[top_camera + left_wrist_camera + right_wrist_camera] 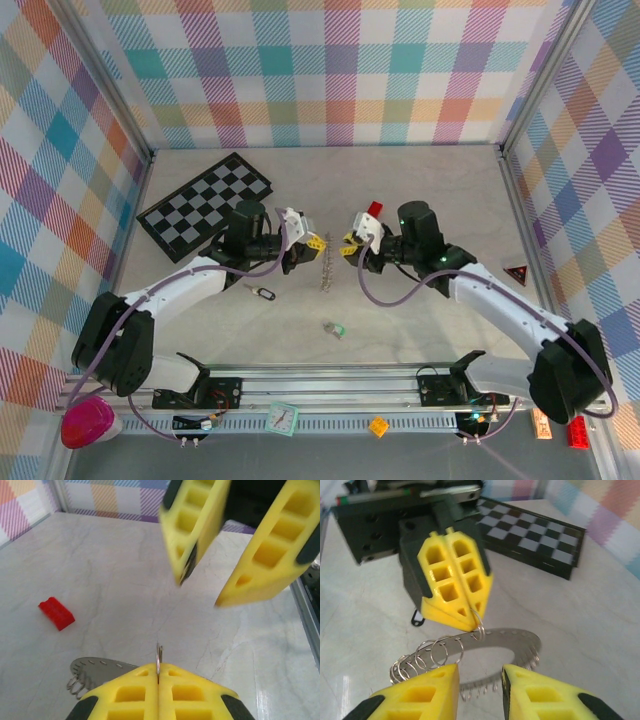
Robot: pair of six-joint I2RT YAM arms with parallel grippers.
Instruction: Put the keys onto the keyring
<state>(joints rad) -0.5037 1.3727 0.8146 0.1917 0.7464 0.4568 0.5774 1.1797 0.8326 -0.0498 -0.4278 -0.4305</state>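
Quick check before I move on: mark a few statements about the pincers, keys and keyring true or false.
1. The left pincer is shut on the keyring. True.
2. The other arm is clamped on the keyring too. False: the right pincer stands open.
3. The black-headed key and the green-headed key both lie on the table, off the keyring. True.
4. The small block sits on the board. False: the red block lies on the bare table, apart from the chequerboard.

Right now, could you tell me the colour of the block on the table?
The block is red; clearest in the left wrist view.
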